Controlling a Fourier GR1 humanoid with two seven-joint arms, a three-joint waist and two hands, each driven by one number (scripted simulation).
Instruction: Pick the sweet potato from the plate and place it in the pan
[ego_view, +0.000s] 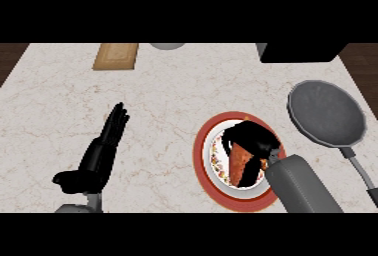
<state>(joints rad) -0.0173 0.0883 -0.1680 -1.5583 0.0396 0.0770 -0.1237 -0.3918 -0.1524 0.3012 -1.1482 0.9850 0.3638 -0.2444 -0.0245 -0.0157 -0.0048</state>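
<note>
At the left, the left hand (103, 146) rests open above the tabletop (162, 100), fingers straight. The red-rimmed plate (200, 150) holds the sweet potato (239, 169), its long axis running near to far with a slight tilt. The right hand (253, 140) curls over its far end, fingers and thumb round it. The grey pan (325, 112) sits just right of the plate.

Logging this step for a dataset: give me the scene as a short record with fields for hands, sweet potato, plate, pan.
right hand: curled round the sweet potato, over the plate
sweet potato: orange, inside the plate's rim; whether lifted, cannot tell
plate: round, red rim, patterned centre
pan: grey, nothing in it, right of the plate, handle toward the robot
left hand: open, resting at left, fingers up
wooden board: far edge, left
</note>
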